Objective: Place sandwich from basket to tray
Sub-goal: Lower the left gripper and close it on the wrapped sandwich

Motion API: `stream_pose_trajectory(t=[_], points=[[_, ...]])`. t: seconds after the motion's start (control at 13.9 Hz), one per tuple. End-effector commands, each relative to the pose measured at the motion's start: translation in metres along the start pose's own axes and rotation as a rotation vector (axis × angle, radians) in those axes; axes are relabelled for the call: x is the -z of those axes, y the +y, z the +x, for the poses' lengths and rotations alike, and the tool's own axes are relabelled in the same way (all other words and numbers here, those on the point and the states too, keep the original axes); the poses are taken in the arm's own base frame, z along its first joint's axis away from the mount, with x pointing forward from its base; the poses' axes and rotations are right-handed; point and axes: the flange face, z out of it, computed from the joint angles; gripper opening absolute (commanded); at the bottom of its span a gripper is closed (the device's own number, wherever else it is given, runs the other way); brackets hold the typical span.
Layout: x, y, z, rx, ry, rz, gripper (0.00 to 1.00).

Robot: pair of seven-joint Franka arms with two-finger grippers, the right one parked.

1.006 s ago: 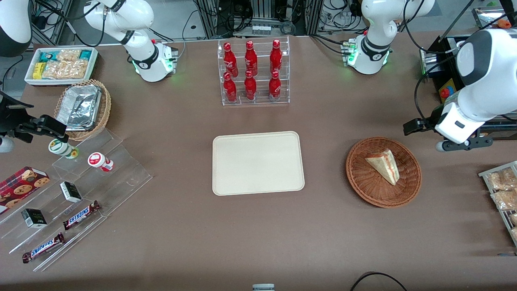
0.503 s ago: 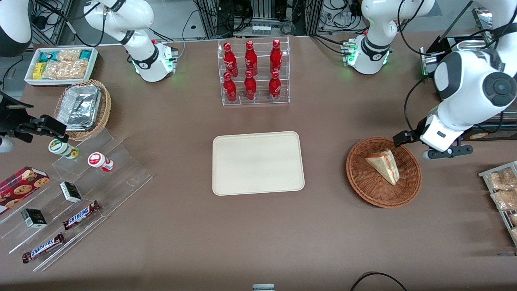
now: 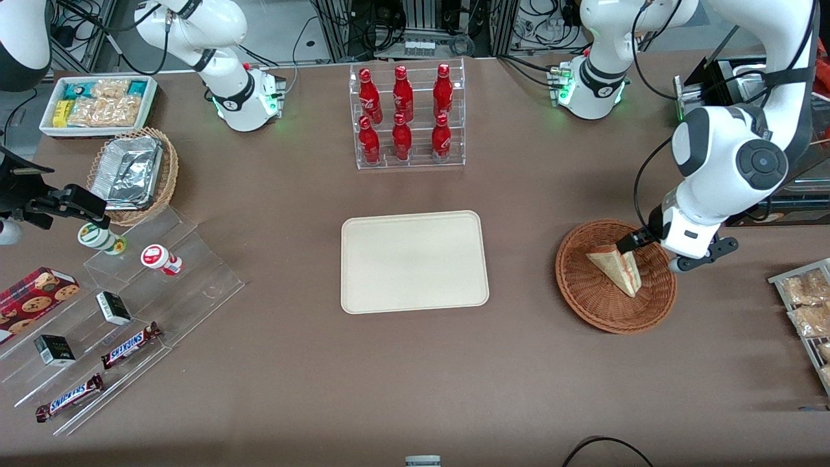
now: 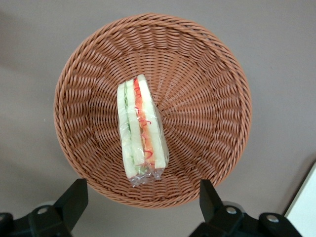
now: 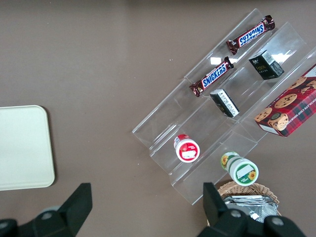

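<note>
Black-fingered gripper (image 3: 648,251) of the working left arm, poised above the basket (image 3: 587,298) at the part of its rim farther from the front camera, just over the sandwich's upper end; fingers (image 4: 74,201) spread wide apart, nothing between them, as seen in the left wrist view with 1 finger on either side of the basket (image 4: 207,64). Sandwich (image 3: 617,264) lying inside the reddish-brown woven basket, a pale triangular wedge in clear wrap, cut edge with red, orange and green layers (image 4: 140,129) facing up toward the wrist camera, untouched by either finger. Basket resting on the brown table (image 3: 272,363) toward the working arm's end. Cream rectangular tray (image 3: 414,261) flat on the table near its middle, well apart from the basket, bare. Clear rack of 6 red bottles (image 3: 405,117) farther from the front camera than the tray. Tan wicker basket with foil containers (image 3: 133,174) and clear stepped display (image 3: 130,311) with snack bars toward the parked arm's end.
</note>
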Motion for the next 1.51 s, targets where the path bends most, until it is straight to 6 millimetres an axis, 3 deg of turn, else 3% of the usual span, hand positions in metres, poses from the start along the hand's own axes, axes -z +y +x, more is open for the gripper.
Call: stream_pose_trajectory(t=[0.0, 1.01, 1.29, 1.44], points=[[-0.011, 0.002, 0.003, 0.093, 0.02, 0.002, 1.0], [-0.096, 0.0, 0.004, 0.164, -0.024, 0.021, 1.0], [-0.107, -0.001, 0.007, 0.165, -0.022, 0.019, 0.98], [-0.106, -0.002, 0.006, 0.165, -0.025, 0.021, 0.53]])
